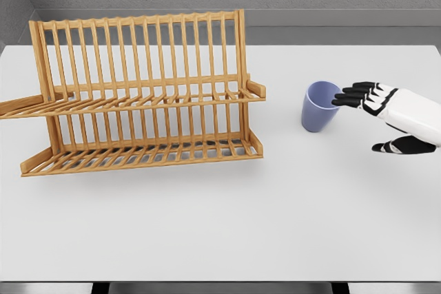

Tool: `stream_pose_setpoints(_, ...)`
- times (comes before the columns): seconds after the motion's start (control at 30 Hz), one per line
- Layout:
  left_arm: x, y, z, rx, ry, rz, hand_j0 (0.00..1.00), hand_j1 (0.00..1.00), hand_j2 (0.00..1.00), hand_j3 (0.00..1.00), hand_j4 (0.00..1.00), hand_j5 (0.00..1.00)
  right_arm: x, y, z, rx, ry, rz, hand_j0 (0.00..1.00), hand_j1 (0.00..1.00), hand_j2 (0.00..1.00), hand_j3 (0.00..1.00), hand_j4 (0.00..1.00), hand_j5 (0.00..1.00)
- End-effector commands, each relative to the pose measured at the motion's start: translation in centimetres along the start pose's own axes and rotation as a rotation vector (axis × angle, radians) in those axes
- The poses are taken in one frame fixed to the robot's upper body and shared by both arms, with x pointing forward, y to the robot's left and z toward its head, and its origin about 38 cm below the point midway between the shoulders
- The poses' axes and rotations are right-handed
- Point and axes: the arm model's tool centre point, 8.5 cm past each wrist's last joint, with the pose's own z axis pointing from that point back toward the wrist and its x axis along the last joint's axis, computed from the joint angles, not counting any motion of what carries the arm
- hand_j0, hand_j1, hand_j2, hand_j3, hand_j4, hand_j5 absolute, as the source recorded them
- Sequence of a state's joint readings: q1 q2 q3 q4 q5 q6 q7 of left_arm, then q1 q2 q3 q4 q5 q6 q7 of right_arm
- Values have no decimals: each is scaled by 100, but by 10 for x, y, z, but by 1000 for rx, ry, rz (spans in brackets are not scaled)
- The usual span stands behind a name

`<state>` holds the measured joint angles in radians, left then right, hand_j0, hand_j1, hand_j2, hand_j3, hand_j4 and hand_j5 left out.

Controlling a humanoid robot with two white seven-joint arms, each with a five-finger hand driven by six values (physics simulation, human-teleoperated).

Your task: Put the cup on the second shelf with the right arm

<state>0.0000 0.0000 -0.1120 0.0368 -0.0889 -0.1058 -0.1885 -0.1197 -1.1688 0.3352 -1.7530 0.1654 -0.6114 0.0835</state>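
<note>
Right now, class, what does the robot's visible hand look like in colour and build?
Only the right hand shows. Its back and forearm are covered in smooth white shells, while the fingers and thumb are black with visible joints. No cables, markings or sleeves can be seen.

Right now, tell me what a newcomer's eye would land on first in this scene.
The wooden two-tier dish rack dominates the left half of the white table, its slats bare. To its right stands a small blue cup, upright. The right robot hand reaches in from the right edge, black fingertips at the cup's rim, not closed around it.
</note>
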Motion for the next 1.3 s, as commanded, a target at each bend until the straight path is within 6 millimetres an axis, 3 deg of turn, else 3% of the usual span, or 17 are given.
stream_pose_setpoints(0.0, 0, 0, 0, 0, 0, 0, 100, 100, 100, 100, 100, 100, 0, -1, 0, 0, 0, -4, 100, 100, 100, 100, 100, 100)
stream_pose_setpoints(0.17, 0, 0, 0, 0, 0, 0, 100, 100, 100, 100, 100, 100, -5, -29, -4, -33, 1, 52, 100, 100, 100, 100, 100, 100)
stream_pose_setpoints(0.27, 0, 0, 0, 0, 1, 0, 100, 100, 100, 100, 100, 100, -14, -49, -15, 221, 66, 129, 100, 100, 100, 100, 100, 100)
stream_pose_setpoints(0.37, 0, 0, 0, 0, 0, 0, 100, 100, 100, 100, 100, 100, -16, -65, -21, 295, 105, 155, 100, 100, 100, 100, 100, 100)
stream_pose_setpoints(0.43, 0, 0, 0, 0, 0, 0, 100, 100, 100, 100, 100, 100, -18, -66, -29, 275, 127, 134, 100, 100, 100, 100, 100, 100)
stream_pose_setpoints(0.53, 0, 0, 0, 0, 0, 0, 100, 100, 100, 100, 100, 100, -30, -58, -84, 300, 84, 94, 100, 100, 100, 100, 100, 100)
stream_pose_setpoints(0.6, 0, 0, 0, 0, 0, 0, 100, 100, 100, 100, 100, 100, -33, -46, -96, 331, 74, 74, 100, 100, 100, 100, 100, 100)
stream_pose_setpoints(1.03, 0, 0, 0, 0, 0, 0, 100, 100, 100, 100, 100, 100, -47, -33, -107, 360, 93, 34, 100, 100, 100, 100, 100, 100)
stream_pose_setpoints(1.27, 0, 0, 0, 0, 0, 0, 100, 100, 100, 100, 100, 100, -51, -22, -127, 372, 82, 6, 100, 100, 100, 100, 100, 100)
